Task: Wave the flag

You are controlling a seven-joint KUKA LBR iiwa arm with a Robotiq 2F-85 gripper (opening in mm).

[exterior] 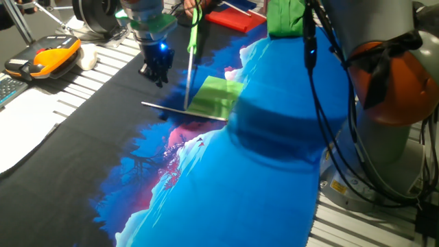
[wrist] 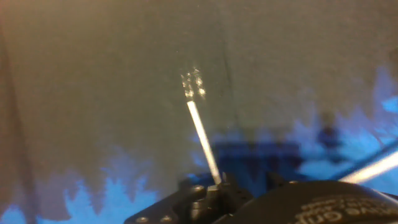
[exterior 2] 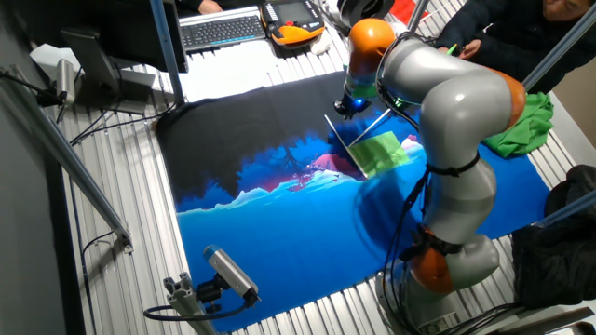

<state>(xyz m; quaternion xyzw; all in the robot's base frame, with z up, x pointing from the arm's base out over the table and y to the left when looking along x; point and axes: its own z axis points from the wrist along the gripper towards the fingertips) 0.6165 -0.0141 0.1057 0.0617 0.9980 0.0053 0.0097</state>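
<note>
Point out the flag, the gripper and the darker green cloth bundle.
flag [exterior: 214, 96]: one fixed view, middle of its light-green cloth.
gripper [exterior: 158, 72]: one fixed view, between its fingers.
darker green cloth bundle [exterior 2: 526, 126]: the other fixed view, its folds.

The flag [exterior: 215, 97] looks like soft, matt light-green cloth on a thin, smooth white stick [exterior: 180, 108], and it lies on a printed fabric table cover [exterior 2: 307, 233] whose black, blue and pink areas have a slight sheen. The gripper [exterior: 158, 68] appears to be dark, matt plastic or metal, while the arm [exterior 2: 447, 112] has smooth, glossy grey and orange shells. The bare table [exterior 2: 121, 251] around the cover shows ribbed, dull silver metal, and the darker green cloth bundle [exterior 2: 521, 126] looks soft and crumpled.
</note>
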